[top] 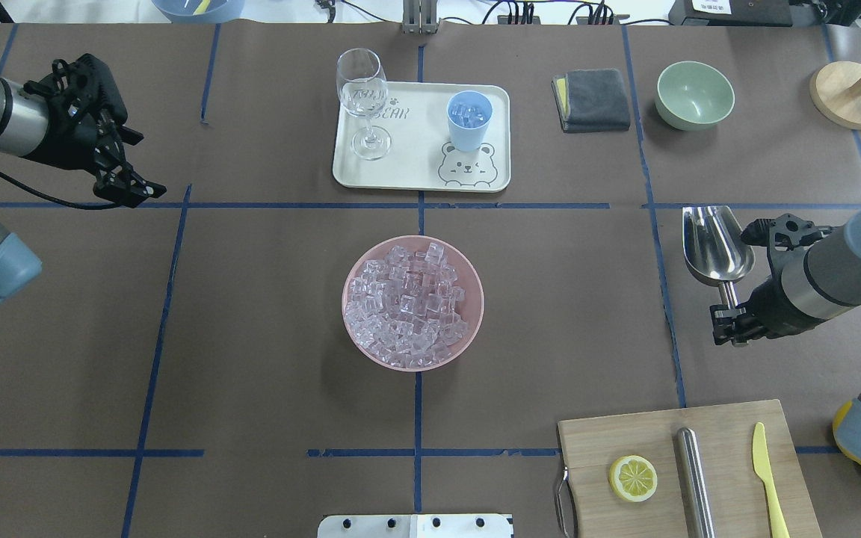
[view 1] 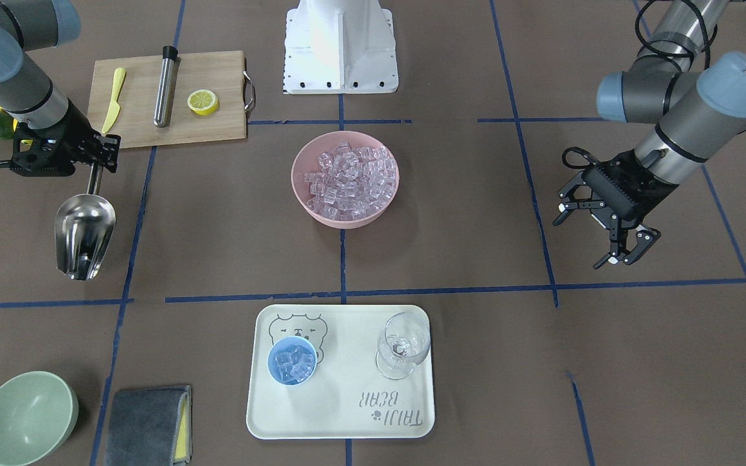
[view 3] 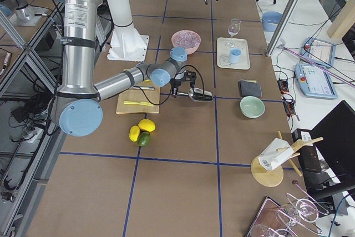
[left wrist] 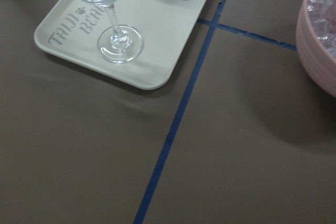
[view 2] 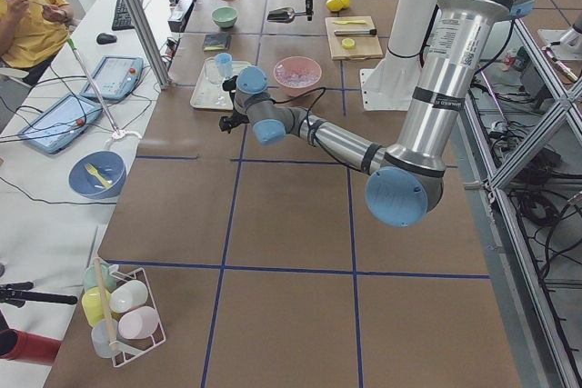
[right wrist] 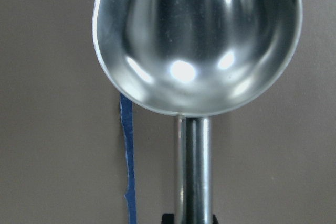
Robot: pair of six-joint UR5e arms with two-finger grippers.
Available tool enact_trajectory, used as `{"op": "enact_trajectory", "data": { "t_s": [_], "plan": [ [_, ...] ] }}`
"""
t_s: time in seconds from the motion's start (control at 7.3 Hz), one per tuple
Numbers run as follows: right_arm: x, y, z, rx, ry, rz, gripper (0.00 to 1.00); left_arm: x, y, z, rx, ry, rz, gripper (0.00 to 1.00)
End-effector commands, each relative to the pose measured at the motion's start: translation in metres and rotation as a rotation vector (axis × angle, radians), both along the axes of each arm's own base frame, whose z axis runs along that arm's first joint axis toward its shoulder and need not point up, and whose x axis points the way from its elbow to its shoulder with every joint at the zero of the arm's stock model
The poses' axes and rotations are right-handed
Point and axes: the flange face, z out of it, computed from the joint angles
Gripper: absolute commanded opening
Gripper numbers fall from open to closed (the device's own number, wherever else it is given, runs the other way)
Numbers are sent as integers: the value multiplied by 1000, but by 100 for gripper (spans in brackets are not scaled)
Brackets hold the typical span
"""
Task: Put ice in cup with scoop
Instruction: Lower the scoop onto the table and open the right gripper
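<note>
One cup (view 1: 273, 364) holding ice (view 1: 294, 366); one empty scoop (view 1: 85, 236), handle pinched by right pincer (view 1: 96, 162); left pincer (view 1: 596, 234) spread above bench (view 1: 476, 213).

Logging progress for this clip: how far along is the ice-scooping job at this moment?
Done: the cup on the tray holds several ice cubes. In hand: the right gripper is shut on the handle of the scoop, its trough empty, well aside of the pink bowl. The left gripper is open and moving. Left: perhaps more scoops, or just setting the scoop down.
</note>
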Motion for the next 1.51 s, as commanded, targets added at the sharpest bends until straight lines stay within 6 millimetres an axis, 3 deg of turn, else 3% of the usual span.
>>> {"op": "enact_trajectory", "data": {
  "t_s": [0.0,0.69,1.1,1.37],
  "plan": [
    [-6,5,9,0,18,-18,0,-24,16,14,-13,-10,-20,100],
    [-11,11,15,40,61,-2,0,-24,16,12,-15,-8,-19,100],
    [4,33,36,97,-12,-2,0,-26,16,9,-10,-5,-21,100],
    [-5,35,43,60,-3,17,0,-33,17,3,1,3,-31,100]
  ]
}}
